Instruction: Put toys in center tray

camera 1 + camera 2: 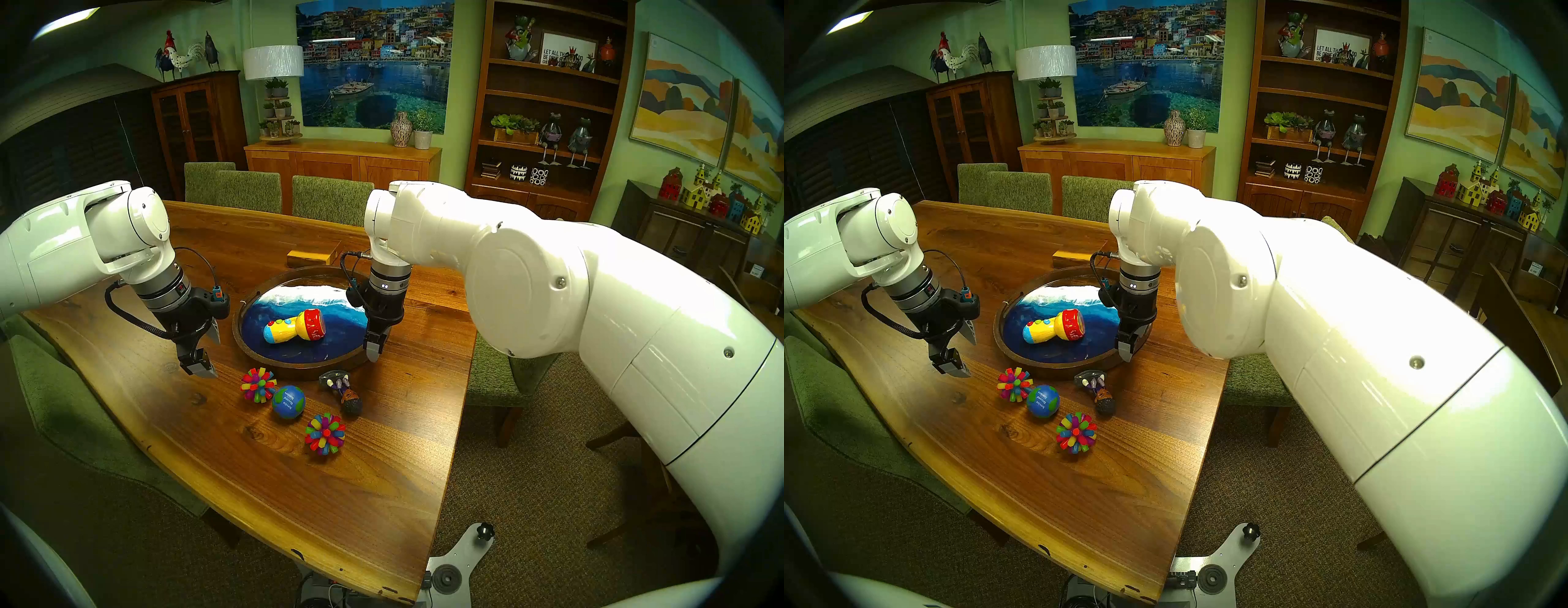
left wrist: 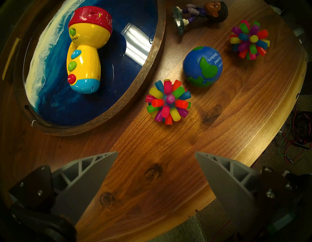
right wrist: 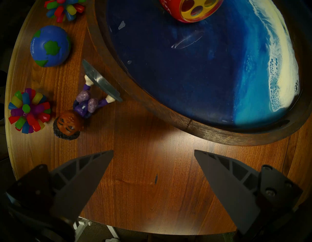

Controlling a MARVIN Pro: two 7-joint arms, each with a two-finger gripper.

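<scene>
Yellow holed flashlight (image 3: 191,10) face, right-wrist only

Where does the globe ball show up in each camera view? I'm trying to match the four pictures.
Head left: lower centre, globe ball on the table.
Head right: lower centre-left.
Left wrist: right of centre.
Right wrist: upper left.
Shared landmark: the doll, lying beside the tray's rim, shows in every view.
</scene>
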